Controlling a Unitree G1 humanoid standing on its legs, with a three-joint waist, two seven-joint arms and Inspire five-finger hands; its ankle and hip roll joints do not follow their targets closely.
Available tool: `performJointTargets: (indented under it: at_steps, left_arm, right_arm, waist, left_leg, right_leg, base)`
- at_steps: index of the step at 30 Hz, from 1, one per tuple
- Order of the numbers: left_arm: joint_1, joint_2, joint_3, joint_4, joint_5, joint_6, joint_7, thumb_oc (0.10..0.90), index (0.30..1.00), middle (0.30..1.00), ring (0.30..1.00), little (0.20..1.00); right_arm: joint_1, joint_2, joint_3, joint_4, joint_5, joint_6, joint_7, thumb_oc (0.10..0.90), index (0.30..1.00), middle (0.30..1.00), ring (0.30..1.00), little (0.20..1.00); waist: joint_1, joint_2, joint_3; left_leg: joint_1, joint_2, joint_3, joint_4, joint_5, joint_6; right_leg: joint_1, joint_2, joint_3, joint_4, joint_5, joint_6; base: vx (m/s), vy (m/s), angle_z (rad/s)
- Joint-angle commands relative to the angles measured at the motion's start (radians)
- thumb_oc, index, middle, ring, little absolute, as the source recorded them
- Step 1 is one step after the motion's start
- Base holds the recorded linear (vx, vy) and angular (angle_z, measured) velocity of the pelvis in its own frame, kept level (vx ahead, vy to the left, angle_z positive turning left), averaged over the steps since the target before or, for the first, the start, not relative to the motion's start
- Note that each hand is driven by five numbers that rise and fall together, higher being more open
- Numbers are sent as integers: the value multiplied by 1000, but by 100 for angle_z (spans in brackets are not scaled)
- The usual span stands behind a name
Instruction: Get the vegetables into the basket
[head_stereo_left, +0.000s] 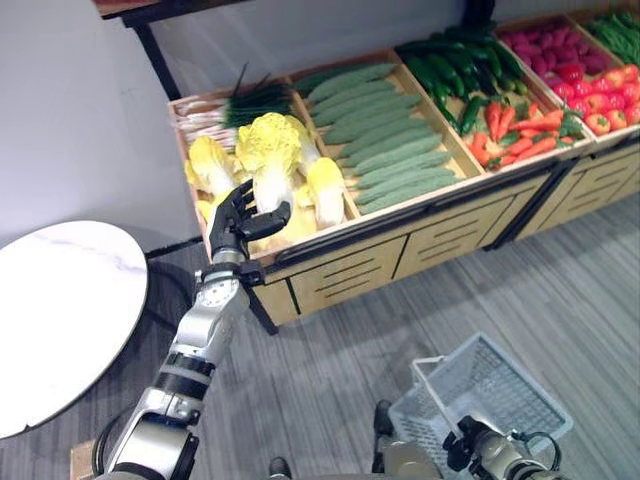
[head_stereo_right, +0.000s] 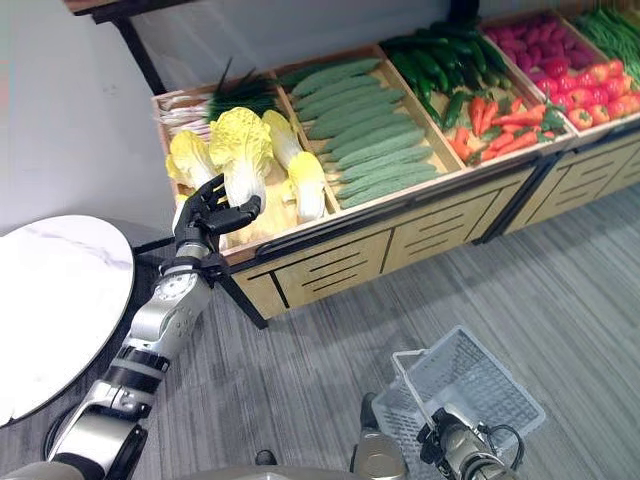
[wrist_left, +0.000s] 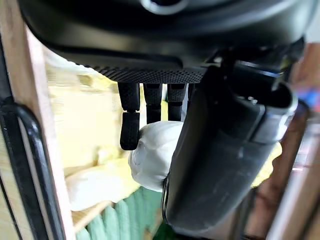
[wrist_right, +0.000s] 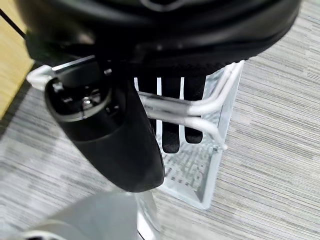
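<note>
Yellow napa cabbages (head_stereo_left: 268, 150) lie in the leftmost bin of a wooden produce stand (head_stereo_left: 340, 270). My left hand (head_stereo_left: 238, 218) is raised at that bin's front. Its fingers are closed, with the thumb and fingers on either side of one cabbage's white base (wrist_left: 152, 150). Low at the right, a white wire basket (head_stereo_left: 490, 385) hangs above the floor. My right hand (head_stereo_left: 478, 447) is shut on the basket's handle (wrist_right: 170, 107), the fingers hooked under the wire.
A round white table (head_stereo_left: 60, 310) stands at the left. Further bins hold pale green cucumbers (head_stereo_left: 385, 140), dark green ones (head_stereo_left: 450, 60), carrots (head_stereo_left: 515, 130), red vegetables (head_stereo_left: 580, 75) and green beans (head_stereo_left: 245, 100). Grey floor lies between the stand and the basket.
</note>
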Motion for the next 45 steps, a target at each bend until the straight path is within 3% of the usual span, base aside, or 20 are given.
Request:
performJointTargets:
  at_steps: [1, 16, 28, 38, 45]
  left_arm:
    - [-52, 40, 49, -108, 55, -110, -63, 400, 300, 300, 300, 300]
    - [95, 26, 92, -316, 109, -100, -121, 400, 300, 300, 300, 300]
    - [98, 25, 74, -339, 126, -88, -135, 400, 300, 300, 300, 300]
    - [45, 30, 35, -320, 126, -91, -136, 400, 300, 300, 300, 300]
    - [-8, 28, 2, -292, 132, -101, -131, 400, 300, 300, 300, 300]
  right_arm:
    - [-2, 32, -5, 31, 0, -16, 9, 400, 300, 300, 300, 300]
    - [30, 66, -50, 33, 19, -17, 19, 400, 300, 300, 300, 300]
    - [40, 48, -88, 18, 25, -17, -1, 400, 300, 300, 300, 300]
    - [87, 40, -161, -12, 71, -15, -34, 400, 300, 300, 300, 300]
    - [115, 47, -201, -44, 101, -19, -56, 400, 300, 300, 300, 300]
  waist:
    - [13, -48, -83]
    - [33, -69, -85]
    - [20, -78, -75]
    - [-45, -83, -50]
    - [-113, -89, -8]
  left_leg:
    - [16, -29, -18, 1, -27, -22]
    - [53, -82, -32, 6, -69, 22]
    - [56, -117, -17, 49, -106, 48]
    - [49, -157, 43, 79, -145, 78]
    - [81, -186, 142, 25, -144, 92]
  right_leg:
    - [93, -39, 9, 15, -101, 107]
    - [114, -85, 17, 52, -98, 127]
    - [108, -112, 44, 70, -87, 142]
    - [51, -135, 119, 89, -42, 171]
    - [-42, -149, 197, 107, 62, 218]
  base:
    - [-1, 38, 11]
    - [2, 65, 2]
    - [7, 50, -4]
    - [-12, 87, -23]
    - [-38, 91, -50]
